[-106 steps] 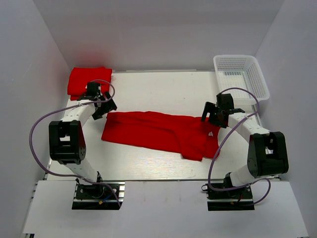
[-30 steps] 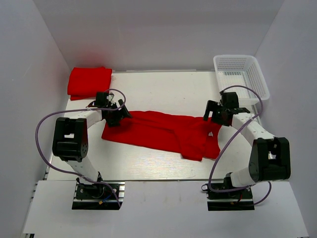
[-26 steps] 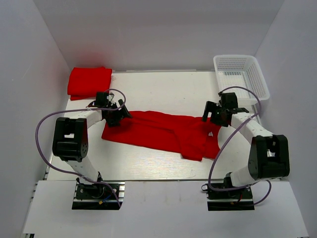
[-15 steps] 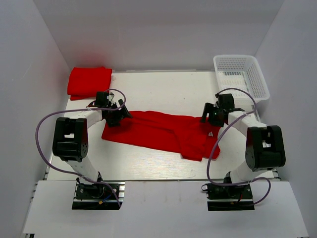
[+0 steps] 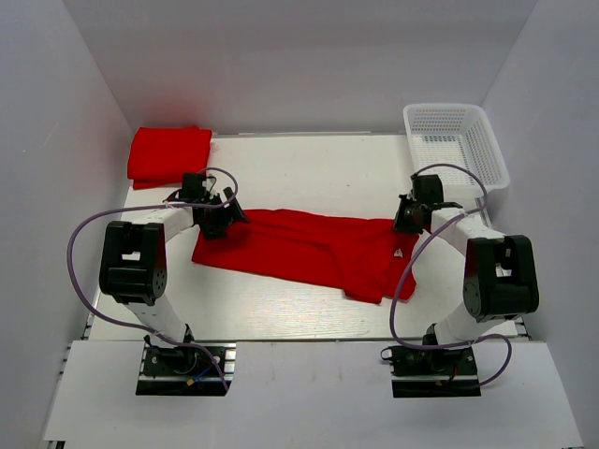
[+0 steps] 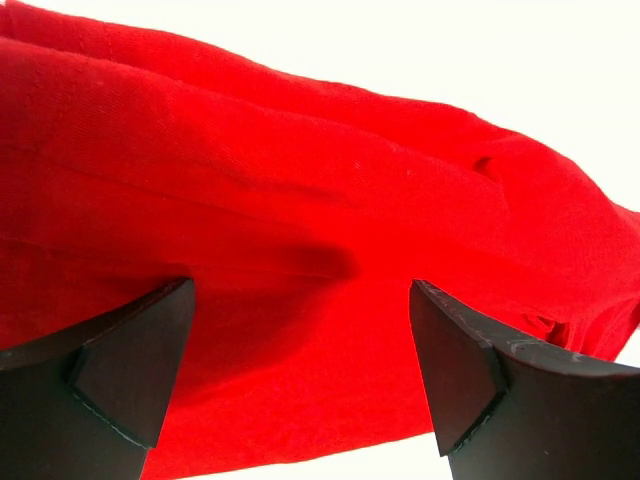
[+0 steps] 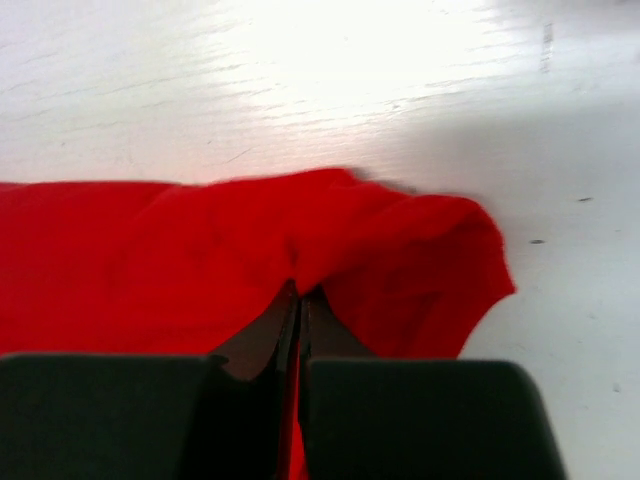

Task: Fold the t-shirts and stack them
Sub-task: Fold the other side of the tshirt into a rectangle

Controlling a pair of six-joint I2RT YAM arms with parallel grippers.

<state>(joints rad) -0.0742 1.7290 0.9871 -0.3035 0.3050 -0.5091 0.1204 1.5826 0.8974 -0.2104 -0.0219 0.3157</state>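
A red t-shirt (image 5: 309, 251) lies spread lengthwise across the middle of the table, its small white label (image 5: 398, 251) near the right end. A second t-shirt (image 5: 168, 152) lies folded at the back left corner. My left gripper (image 5: 221, 221) hovers over the spread shirt's left end. In the left wrist view its fingers (image 6: 130, 370) stand wide apart over the cloth (image 6: 300, 200), and the left gripper (image 6: 300, 370) holds nothing. My right gripper (image 5: 404, 219) is at the shirt's far right edge. In the right wrist view the right gripper (image 7: 298, 297) is shut, pinching a bunched fold of red cloth (image 7: 400, 260).
A white mesh basket (image 5: 456, 140) stands at the back right corner, close behind my right arm. The white table (image 5: 309, 173) is walled in at the left, back and right. Cables loop out from both arms.
My right gripper has shut on the shirt's right edge after shifting slightly along it. The left gripper, open, has moved down and across to just over the left end.
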